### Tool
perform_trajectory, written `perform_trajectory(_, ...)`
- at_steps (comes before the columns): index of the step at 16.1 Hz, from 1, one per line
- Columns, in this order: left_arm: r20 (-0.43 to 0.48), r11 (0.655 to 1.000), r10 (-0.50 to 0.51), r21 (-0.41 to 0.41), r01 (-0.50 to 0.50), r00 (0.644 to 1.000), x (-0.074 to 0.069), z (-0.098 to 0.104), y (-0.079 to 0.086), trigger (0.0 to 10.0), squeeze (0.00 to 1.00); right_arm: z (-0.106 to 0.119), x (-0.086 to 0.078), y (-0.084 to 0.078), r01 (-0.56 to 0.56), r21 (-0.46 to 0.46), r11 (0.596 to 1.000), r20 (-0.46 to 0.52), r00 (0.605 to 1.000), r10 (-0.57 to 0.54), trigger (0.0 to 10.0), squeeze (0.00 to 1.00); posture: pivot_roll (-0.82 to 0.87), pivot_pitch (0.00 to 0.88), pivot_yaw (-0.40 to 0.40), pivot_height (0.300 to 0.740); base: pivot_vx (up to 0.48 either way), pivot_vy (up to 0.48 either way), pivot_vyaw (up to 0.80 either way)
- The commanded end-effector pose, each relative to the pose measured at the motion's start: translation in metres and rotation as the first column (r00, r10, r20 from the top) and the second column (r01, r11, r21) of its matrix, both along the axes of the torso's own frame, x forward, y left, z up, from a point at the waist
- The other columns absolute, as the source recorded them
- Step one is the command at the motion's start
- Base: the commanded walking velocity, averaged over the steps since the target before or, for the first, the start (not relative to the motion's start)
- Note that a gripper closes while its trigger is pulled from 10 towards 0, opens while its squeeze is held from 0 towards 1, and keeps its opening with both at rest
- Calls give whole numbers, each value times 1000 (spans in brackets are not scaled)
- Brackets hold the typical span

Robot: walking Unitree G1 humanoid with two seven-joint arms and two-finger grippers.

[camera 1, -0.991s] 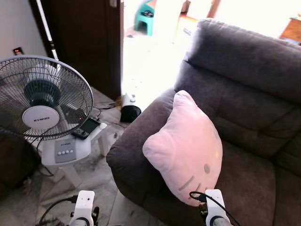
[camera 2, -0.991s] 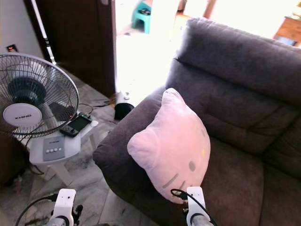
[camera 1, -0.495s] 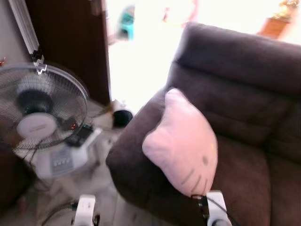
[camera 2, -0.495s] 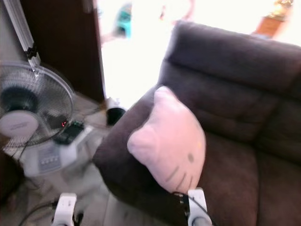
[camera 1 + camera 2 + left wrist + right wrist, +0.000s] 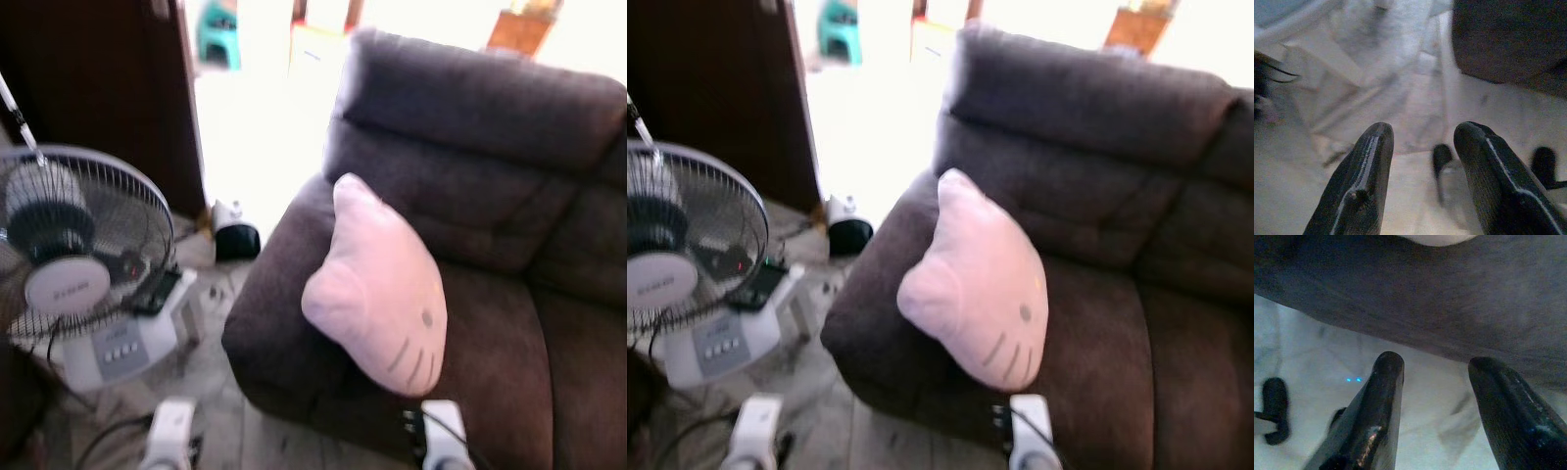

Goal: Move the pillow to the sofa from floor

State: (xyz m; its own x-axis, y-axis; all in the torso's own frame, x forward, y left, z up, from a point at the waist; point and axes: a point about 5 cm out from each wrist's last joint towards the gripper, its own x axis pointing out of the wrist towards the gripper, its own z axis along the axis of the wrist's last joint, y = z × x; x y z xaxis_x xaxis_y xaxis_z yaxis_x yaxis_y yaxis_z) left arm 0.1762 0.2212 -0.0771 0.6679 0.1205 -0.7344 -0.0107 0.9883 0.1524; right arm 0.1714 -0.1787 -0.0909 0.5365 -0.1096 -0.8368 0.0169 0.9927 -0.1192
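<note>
The pink pillow (image 5: 380,291) sits mid-frame, propped against the sofa (image 5: 470,176) armrest, so it looks already delivered. Both arms hang low: left gripper (image 5: 1422,171) and right gripper (image 5: 1435,406) point floorward, fingers spread and holding nothing. A fan (image 5: 73,255) stands at left.

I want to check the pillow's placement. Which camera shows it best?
The left eye view: the whole pink pillow leans against the sofa armrest. The right eye view matches it. The right wrist view catches just its lower edge; the left wrist view looks at the floor.
</note>
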Motion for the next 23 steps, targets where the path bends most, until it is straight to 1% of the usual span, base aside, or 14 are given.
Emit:
perform_trajectory(1,12,1000,-28,-10,29,1000,5,1,-7,10000,0,-2,-6,-11,15,-25,1000,-23,1000,-15,10000,0,93,49,-94,740,0,0,-625)
perform_trajectory(3,14,999,-32,-5,32,999,5,1,-7,10000,0,-1,-6,-10,15,-25,1000,-22,1000,-15,10000,0,93,51,-94,740,0,0,-594)
perform_trajectory(6,15,999,-31,-13,31,999,5,1,-9,10000,0,-2,-7,-11,18,-24,1000,-26,999,-19,10000,0,91,57,-94,740,0,0,0)
perform_trajectory(10,2,997,-70,12,70,998,5,0,-12,10000,0,-2,-7,-11,11,-19,1000,-26,1000,-12,10000,0,88,62,-94,740,0,-61,0)
perform_trajectory(15,2,997,-71,13,71,997,6,0,-14,10000,0,-2,-7,-12,36,-8,999,-22,999,-36,10000,0,90,65,-94,740,0,-480,0)
perform_trajectory(19,5,997,-73,13,73,997,5,0,-13,10000,0,-2,-7,-13,28,-16,999,-27,999,-29,10000,0,90,65,-94,740,0,-480,-633)
perform_trajectory(23,16,997,-75,11,75,997,6,0,-15,10000,0,-2,-7,-13,26,-15,1000,-27,999,-26,10000,0,89,65,-96,740,0,-480,0)
